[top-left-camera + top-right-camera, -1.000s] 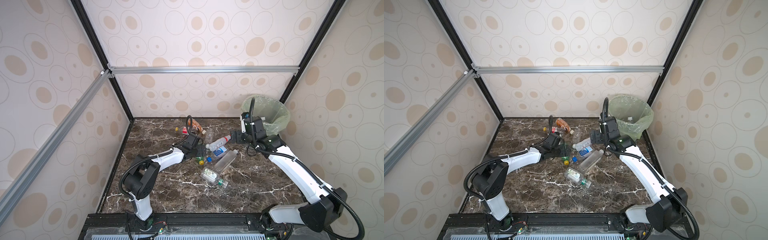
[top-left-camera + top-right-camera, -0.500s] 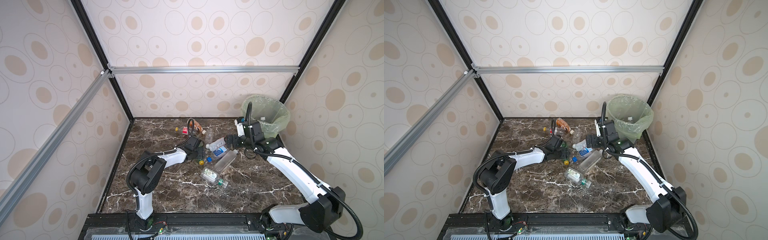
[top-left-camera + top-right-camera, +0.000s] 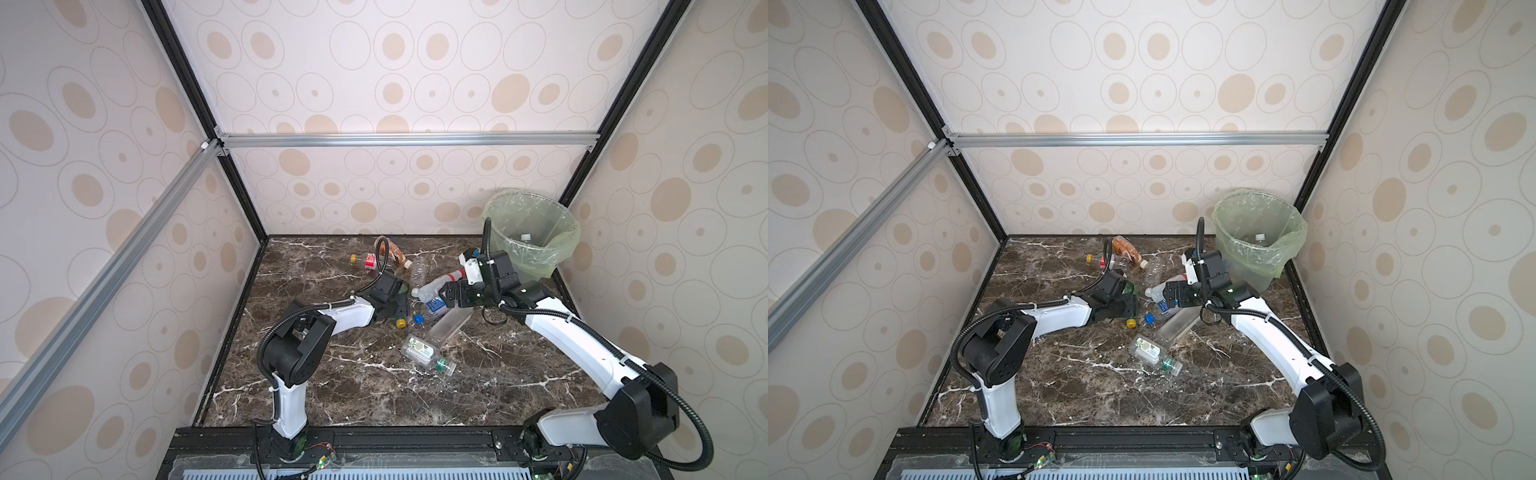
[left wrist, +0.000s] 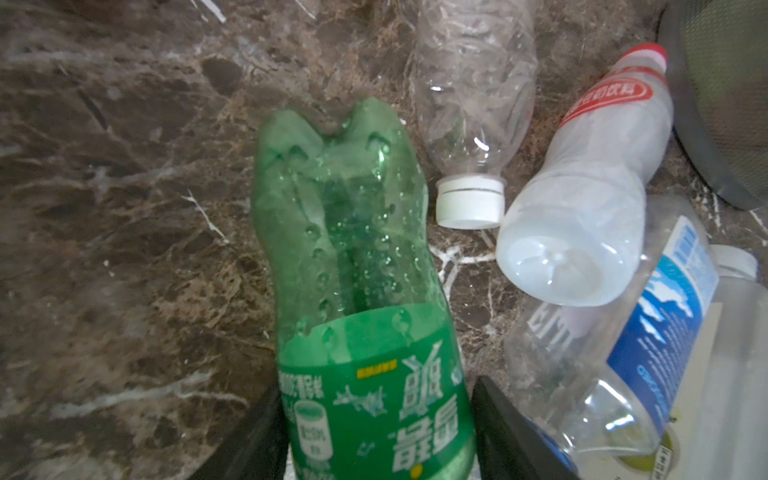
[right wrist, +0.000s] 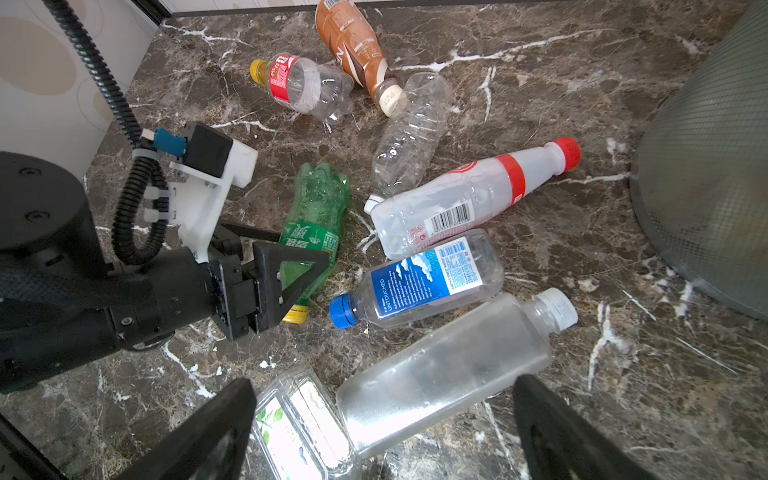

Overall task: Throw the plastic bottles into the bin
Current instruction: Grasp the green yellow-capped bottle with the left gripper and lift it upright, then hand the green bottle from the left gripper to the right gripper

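Note:
Several plastic bottles lie in a heap on the marble floor. My left gripper [image 4: 376, 415] is closing on the labelled part of a green bottle [image 4: 353, 249] that lies flat, one finger on each side. The right wrist view shows this side-on. My right gripper [image 5: 382, 432] is open above a frosted clear bottle [image 5: 449, 370], touching nothing. It hovers over the heap in both top views [image 3: 446, 293] [image 3: 1169, 295]. The bin [image 3: 540, 257] [image 3: 1258, 257] stands in the back right corner with a white-capped bottle [image 3: 526, 237] inside.
Beside the green bottle lie a red-capped white bottle [image 5: 469, 199], a blue-labelled bottle [image 5: 424, 278] and a crumpled clear bottle [image 5: 411, 137]. A brown bottle [image 5: 353, 41] and a red-labelled bottle [image 5: 299, 83] lie near the back wall. A squashed leaf-labelled bottle [image 3: 419, 349] lies nearer the front.
My left gripper's jaws have closed in on the green bottle. My right gripper has moved left and down, from beside the bin to over the heap, staying open.

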Controlling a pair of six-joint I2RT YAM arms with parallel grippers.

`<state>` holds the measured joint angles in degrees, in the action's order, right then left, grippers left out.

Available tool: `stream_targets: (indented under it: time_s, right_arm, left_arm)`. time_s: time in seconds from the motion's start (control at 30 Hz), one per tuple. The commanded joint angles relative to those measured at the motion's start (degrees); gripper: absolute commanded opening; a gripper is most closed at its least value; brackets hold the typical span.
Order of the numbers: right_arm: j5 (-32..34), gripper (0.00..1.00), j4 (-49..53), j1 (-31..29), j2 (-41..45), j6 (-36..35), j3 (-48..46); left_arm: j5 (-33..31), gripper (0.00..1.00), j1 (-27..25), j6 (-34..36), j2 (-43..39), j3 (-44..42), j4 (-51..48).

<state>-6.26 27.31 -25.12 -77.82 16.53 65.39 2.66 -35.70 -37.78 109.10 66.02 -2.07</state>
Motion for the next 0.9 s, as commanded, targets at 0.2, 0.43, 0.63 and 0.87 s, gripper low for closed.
stream_targets:
  time_s: [0.2, 0.43, 0.63, 0.87]
  right_arm:
    - [0.7, 1.00, -0.5, -0.3, 0.4, 1.5, -0.4]
    - [0.7, 1.00, -2.6, -0.3, 1.4, 5.5, 1.7]
    - [-1.6, 1.00, -3.0, -0.3, -0.2, 9.3, 7.8]
    - [-5.9, 1.00, -6.7, -0.3, -2.8, 13.5, 13.9]
  left_arm:
    - [0.4, 0.56, 0.3, 3.2, -2.3, -3.3, 1.9]
    - [1.3, 0.56, 0.3, 7.8, -9.3, -4.5, 5.2]
    - [1.9, 0.55, 0.2, 10.8, -17.0, -5.4, 10.1]
    - [3.8, 0.56, 0.2, 12.2, -24.1, -9.2, 17.1]
